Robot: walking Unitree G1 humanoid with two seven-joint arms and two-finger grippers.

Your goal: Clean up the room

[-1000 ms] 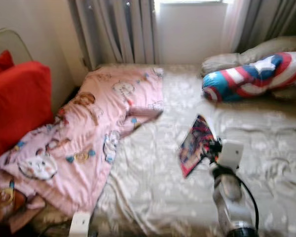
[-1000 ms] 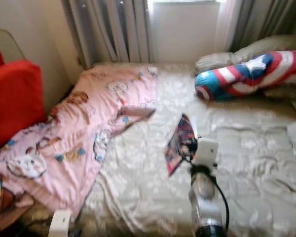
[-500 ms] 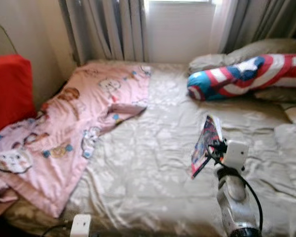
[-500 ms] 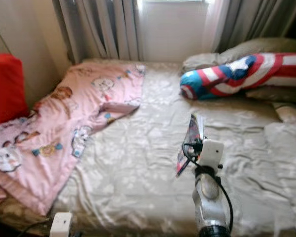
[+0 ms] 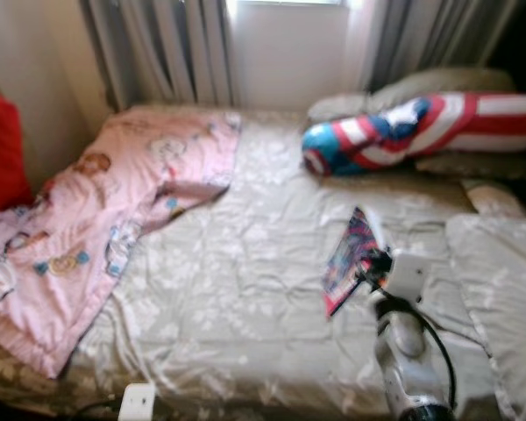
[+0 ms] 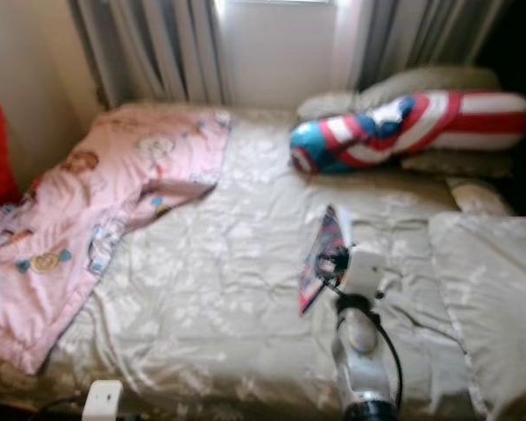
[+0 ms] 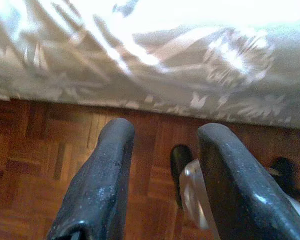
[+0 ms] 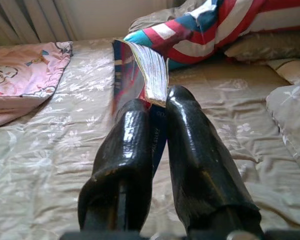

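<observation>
right gripper (image 8: pixel 157 107) raised over the bed (image 5: pixel 245 289), two glossy black fingers (image 8: pixel 125 160) pinching a thin, colourful book (image 5: pixel 349 260) upright by its lower edge, white page block fanned slightly. cover print too blurred to read. rumpled beige floral bedspread, one pink cartoon blanket (image 5: pixel 88 219), one red-white-blue striped bolster (image 5: pixel 421 132). left gripper (image 7: pixel 162 175) low beside the bed edge, fingers spread, over wood parquet floor (image 7: pixel 40 165).

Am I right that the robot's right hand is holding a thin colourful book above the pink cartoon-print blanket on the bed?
Not quite. The right hand does hold the thin colourful book, but above the bare beige floral bedsheet; the pink cartoon-print blanket lies well off to the robot's left, as the left eye view shows.
</observation>
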